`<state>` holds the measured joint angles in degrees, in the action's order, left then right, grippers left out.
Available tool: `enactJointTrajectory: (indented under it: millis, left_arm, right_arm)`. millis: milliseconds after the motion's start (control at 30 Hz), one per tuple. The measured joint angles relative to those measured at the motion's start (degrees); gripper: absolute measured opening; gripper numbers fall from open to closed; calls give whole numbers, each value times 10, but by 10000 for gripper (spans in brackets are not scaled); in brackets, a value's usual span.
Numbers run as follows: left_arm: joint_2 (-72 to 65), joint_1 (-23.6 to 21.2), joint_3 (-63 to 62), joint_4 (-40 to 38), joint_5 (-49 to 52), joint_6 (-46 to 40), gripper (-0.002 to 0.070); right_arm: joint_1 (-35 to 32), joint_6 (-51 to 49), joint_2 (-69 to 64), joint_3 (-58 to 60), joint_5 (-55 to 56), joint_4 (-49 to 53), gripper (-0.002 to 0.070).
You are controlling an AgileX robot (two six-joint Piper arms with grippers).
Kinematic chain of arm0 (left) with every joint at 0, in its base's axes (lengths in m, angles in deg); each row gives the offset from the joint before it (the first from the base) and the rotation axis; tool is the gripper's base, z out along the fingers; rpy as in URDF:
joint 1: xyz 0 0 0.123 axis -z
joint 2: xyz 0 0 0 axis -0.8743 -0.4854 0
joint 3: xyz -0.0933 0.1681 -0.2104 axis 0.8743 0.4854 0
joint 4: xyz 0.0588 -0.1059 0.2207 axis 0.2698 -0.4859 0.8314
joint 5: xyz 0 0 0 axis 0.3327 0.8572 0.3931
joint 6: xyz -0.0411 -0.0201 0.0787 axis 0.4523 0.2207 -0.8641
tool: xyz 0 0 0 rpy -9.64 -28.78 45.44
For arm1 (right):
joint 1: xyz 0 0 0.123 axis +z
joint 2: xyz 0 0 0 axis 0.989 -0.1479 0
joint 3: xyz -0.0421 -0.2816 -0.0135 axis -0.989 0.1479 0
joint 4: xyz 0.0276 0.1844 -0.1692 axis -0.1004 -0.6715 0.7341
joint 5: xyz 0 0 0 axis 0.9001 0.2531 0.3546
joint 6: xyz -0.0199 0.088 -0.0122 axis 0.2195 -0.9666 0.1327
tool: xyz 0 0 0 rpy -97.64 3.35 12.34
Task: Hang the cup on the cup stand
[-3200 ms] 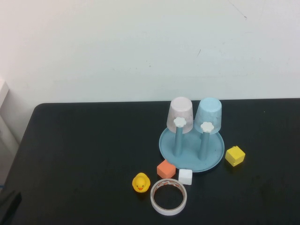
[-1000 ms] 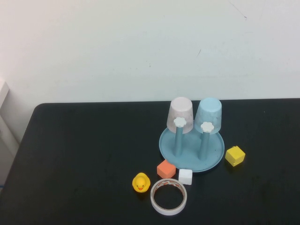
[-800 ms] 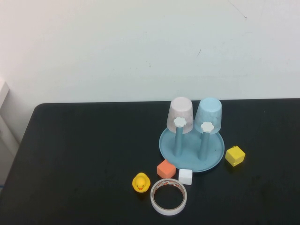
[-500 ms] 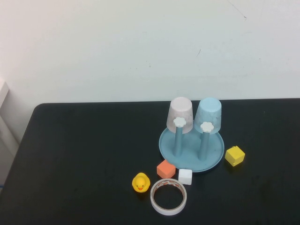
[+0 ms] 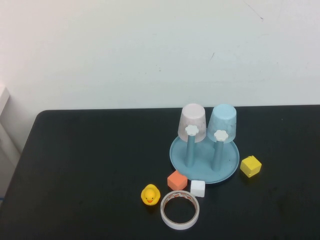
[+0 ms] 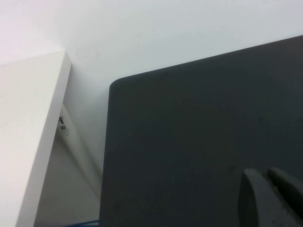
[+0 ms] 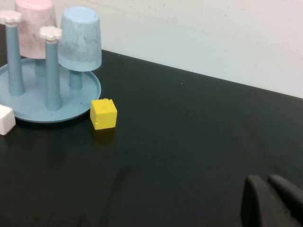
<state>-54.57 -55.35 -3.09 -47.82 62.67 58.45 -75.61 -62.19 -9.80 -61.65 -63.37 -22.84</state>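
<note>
The light blue cup (image 5: 223, 124) hangs upside down on a back peg of the cup stand (image 5: 227, 170), a round teal dish with blue pegs topped by white flower knobs. It also shows in the right wrist view (image 7: 81, 39), with the stand's dish (image 7: 33, 105) below it. A pale pink cup (image 5: 193, 122) hangs beside it on another peg. Neither arm shows in the high view. My left gripper (image 6: 267, 176) is shut and empty over the table's bare left corner. My right gripper (image 7: 269, 182) is shut and empty over the table, apart from the stand.
A yellow cube (image 5: 250, 166) lies right of the stand. An orange cube (image 5: 177, 180), a white cube (image 5: 198, 188), a yellow duck (image 5: 150, 194) and a tape roll (image 5: 180, 209) lie in front of it. A white wall runs behind the black table (image 5: 90, 165).
A dark part of the left arm at the lower left corner of the high view has gone out of sight. The cups, stand and small objects have not moved.
</note>
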Motion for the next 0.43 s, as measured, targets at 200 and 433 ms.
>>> enactJointTrajectory:
  millis: [200, 433]
  left_arm:
    - [0, 0, 0, 0, 0, 0, -1]
    - [0, 0, 0, 0, 0, 0, -1]
  right_arm:
    - [0, 0, 0, 0, 0, 0, -1]
    - [-14, 0, 0, 0, -1, 0, -1]
